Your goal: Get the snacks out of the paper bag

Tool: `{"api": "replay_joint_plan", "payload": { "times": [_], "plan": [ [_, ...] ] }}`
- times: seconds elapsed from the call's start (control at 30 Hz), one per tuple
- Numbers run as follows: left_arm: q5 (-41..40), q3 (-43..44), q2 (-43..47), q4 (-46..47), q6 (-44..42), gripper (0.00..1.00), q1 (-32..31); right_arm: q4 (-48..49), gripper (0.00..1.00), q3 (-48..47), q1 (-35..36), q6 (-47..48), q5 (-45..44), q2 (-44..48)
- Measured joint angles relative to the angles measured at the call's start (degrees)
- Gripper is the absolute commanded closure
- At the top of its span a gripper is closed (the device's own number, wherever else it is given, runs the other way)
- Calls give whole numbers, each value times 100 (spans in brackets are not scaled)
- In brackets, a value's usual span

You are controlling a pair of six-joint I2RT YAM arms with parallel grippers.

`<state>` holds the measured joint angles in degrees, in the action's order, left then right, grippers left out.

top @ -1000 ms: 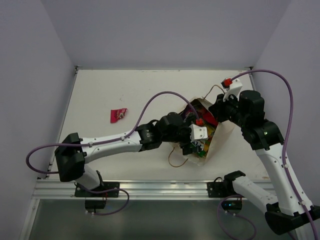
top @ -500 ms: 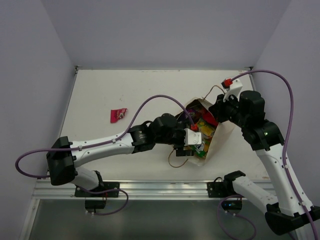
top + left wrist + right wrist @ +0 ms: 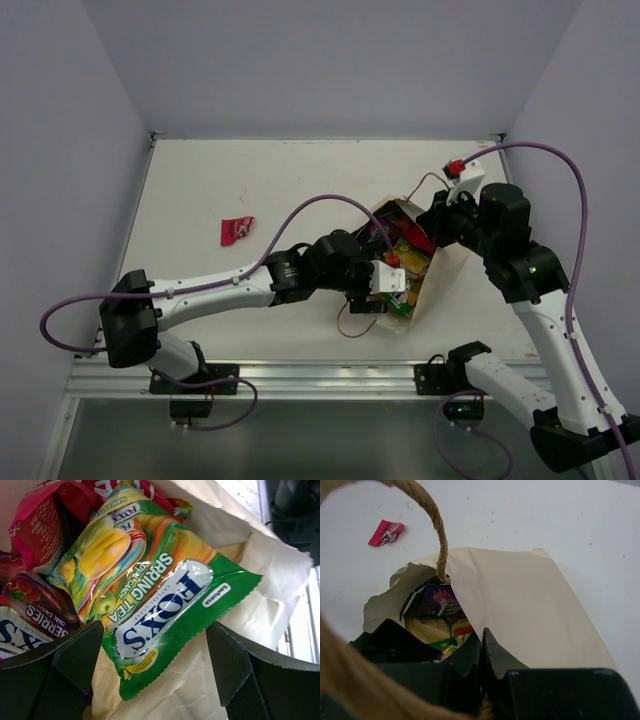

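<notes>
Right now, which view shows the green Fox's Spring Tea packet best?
Left wrist: the packet fills the frame inside the open left gripper, label readable. Top external shows only a green speck in the paper bag mouth; right wrist, a green sliver at most.

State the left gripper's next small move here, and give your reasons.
Probably close the left gripper on the green candy packet. Its open jaws sit either side of that packet inside the paper bag, while the right gripper pinches the bag's edge, holding the mouth open.
</notes>
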<state>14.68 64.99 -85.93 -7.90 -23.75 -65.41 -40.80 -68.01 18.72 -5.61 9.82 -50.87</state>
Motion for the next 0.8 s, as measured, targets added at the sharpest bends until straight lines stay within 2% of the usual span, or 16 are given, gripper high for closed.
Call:
{"api": "replay_joint_plan", "payload": {
  "times": [0.43, 0.8],
  "plan": [
    [-323, 4, -122, 450, 201, 11, 0, 11, 94, 17, 0, -39, 31, 4],
    [-105, 188, -568, 699, 463, 12, 0, 13, 94, 22, 0, -39, 37, 7]
  ]
}}
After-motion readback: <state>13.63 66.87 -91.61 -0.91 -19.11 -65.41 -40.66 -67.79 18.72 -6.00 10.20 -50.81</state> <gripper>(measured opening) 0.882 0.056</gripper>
